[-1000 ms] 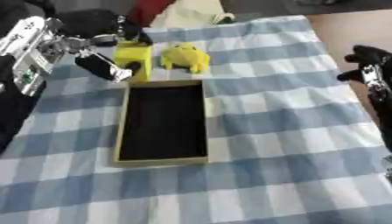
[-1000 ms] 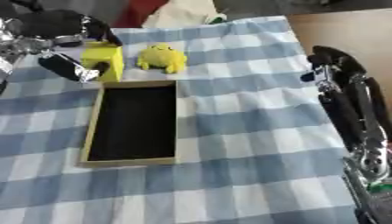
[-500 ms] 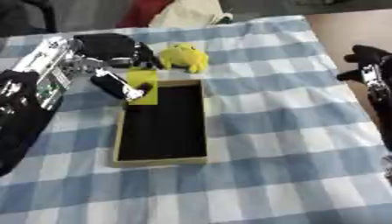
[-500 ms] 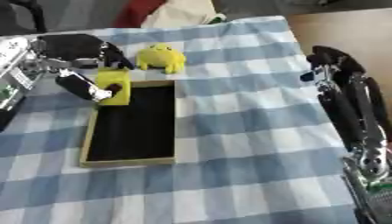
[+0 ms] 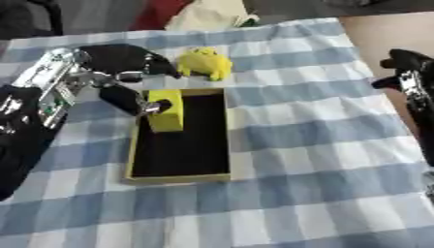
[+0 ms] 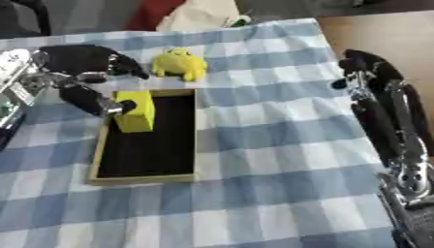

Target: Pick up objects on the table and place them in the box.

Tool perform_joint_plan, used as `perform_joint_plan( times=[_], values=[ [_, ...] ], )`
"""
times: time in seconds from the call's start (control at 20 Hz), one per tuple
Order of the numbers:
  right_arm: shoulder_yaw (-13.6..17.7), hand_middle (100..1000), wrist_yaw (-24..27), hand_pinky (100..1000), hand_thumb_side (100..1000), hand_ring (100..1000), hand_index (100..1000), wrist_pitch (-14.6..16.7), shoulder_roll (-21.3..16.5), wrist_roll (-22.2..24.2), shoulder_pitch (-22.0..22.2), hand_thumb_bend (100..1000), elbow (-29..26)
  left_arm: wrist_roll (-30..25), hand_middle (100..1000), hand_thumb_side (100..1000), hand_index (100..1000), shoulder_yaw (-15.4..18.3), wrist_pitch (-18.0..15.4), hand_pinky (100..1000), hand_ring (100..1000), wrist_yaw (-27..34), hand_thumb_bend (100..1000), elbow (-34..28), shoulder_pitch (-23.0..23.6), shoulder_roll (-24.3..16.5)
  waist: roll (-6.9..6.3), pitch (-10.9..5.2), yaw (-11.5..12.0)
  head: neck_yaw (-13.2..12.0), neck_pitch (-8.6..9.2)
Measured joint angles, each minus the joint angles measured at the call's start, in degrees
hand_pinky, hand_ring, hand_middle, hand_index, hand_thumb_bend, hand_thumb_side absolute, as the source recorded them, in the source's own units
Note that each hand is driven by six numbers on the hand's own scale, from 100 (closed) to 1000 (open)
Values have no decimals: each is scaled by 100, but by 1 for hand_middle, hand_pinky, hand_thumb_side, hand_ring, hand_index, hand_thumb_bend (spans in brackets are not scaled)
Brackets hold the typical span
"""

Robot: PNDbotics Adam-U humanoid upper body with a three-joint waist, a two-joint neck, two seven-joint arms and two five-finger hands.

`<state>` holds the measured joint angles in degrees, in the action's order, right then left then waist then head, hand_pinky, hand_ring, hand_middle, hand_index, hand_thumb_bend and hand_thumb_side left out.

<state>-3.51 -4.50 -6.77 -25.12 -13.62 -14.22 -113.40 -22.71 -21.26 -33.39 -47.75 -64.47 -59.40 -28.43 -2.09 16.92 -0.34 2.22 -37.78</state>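
Blue-and-white checked tablecloth [image 5: 297,145], yellow block [image 5: 166,111], yellow soft toy [image 5: 204,63], tan box [image 5: 178,177] with black inside

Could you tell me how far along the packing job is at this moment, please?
Done: the yellow block lies released in the box. In hand: nothing; the left robot hand is open by the yellow block at the box's far left corner, inside its rim. Left: drawing the open hand away from the block, then the yellow plush toy on the cloth beyond the box. The right robot hand is idle.
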Motion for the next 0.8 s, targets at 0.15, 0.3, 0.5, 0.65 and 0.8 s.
perform_joint_plan(
  times=[0.15,0.3,0.5,0.65,0.8],
  values=[
    [-56,731,-44,805,749,635,846,-5,-381,143,-242,100,0,58,781,956,954,145,171,868,778,671,100,-486,234,-195,53,0,86,16,0],
    [-152,739,-79,806,727,641,853,-76,-912,364,-610,100,0,60,762,929,968,312,427,872,761,1686,100,-1056,547,-363,108,0,209,48,2],
    [-387,767,-113,811,709,664,873,-196,-1627,822,-1324,100,81,-8,739,885,972,552,862,871,741,3118,100,-1856,999,-475,196,0,411,102,9],
    [-664,787,-231,819,708,687,879,-193,-1965,1385,-2036,100,422,-49,722,863,972,727,1199,864,725,3980,100,-2399,1312,-485,297,-1,567,171,15],
    [-940,810,-480,831,711,721,883,-55,-1996,2048,-2708,100,1037,-108,703,840,972,860,1489,857,707,4618,100,-2840,1561,-357,402,-4,717,256,33]
  ],
)
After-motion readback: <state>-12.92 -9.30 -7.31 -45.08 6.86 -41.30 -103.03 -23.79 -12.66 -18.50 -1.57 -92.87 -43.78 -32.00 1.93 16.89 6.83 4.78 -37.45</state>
